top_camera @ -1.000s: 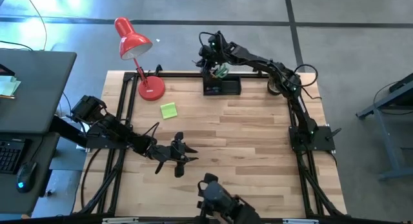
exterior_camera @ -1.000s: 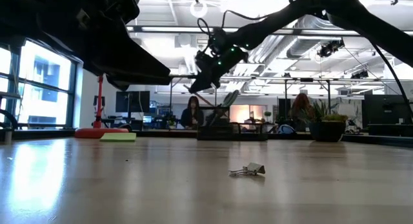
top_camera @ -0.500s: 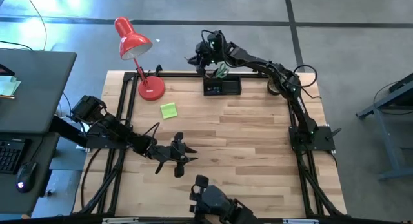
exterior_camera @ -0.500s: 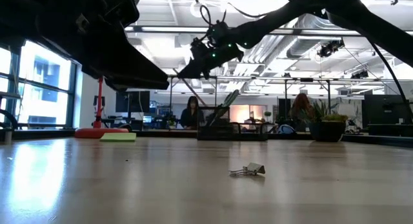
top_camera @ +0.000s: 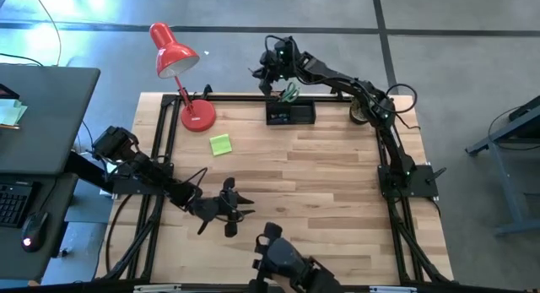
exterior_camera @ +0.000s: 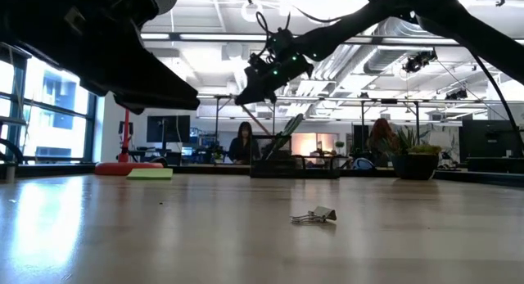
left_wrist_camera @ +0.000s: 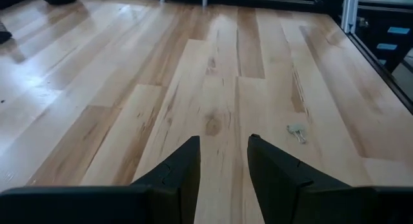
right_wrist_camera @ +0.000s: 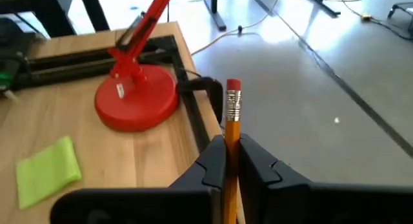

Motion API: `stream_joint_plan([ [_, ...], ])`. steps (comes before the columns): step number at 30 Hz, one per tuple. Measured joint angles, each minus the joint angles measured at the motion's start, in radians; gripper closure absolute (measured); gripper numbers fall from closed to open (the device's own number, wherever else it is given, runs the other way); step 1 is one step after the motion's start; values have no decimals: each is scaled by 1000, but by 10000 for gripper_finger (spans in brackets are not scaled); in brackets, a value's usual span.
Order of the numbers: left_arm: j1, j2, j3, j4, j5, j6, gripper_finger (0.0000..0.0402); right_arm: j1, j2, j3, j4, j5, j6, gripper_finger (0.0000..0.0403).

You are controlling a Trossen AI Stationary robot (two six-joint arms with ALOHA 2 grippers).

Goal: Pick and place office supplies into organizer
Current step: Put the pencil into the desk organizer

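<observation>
Since a second ago the right arm has lifted and shifted slightly toward the far edge of the bench [top_camera: 337, 175], and the left arm has drawn back a little toward the near side.

Right gripper [right_wrist_camera: 227, 156]: jaws narrow, clamped on an orange pencil [right_wrist_camera: 231, 124]. The eraser end points forward out past the fingers; the lower length is hidden between them. From above, this gripper [top_camera: 272, 63] hangs just beyond the far edge of the bench, close to the black organizer [top_camera: 291, 113], which sits on the bench at that far edge with green-handled scissors [top_camera: 289, 92] already standing in it.

Governing relation: the organizer lies just toward the near side of, and below, the right jaws. In the low view the pencil [exterior_camera: 260, 124] slopes down toward the organizer [exterior_camera: 295, 167], tilted rather than upright. My judgement: a short move inward and downward, long axis kept steep, should seat it in a compartment; which compartment cannot be told.

Left gripper [left_wrist_camera: 222, 162]: jaws open a little and empty, low over bare bench near the front. A binder clip [left_wrist_camera: 297, 132] lies ahead of it; the green sticky-note pad [top_camera: 220, 144] lies well apart, nearer the red lamp [top_camera: 190, 86]. The right arm is plainly the nearer to the organizer.
</observation>
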Motion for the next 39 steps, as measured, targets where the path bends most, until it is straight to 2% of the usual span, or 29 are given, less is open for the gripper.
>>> stream_joint_plan([
  [6, 3, 0, 0, 3, -17, -35, 289, -10, -1, 19, -24, -7, 141, 388],
  [12, 3, 0, 0, 3, -18, -35, 289, -2, -1, 64, -135, -51, -53, 398],
  [16, 3, 0, 0, 3, -40, -15, 289, 22, -1, 69, -146, 141, -25, 396],
  [21, 4, 0, 0, 8, -44, 14, 289, 37, -10, 69, -167, 183, -48, 396],
  [25, 4, 0, 0, 7, -44, 21, 289, 70, -67, 69, -126, 236, -55, 398],
  [34, 3, 0, 0, 8, -43, 26, 289, 111, -194, 68, -157, 284, -22, 400],
  [39, 3, 0, 0, 8, -23, 9, 289, 124, -206, 67, -69, 212, 20, 401],
])
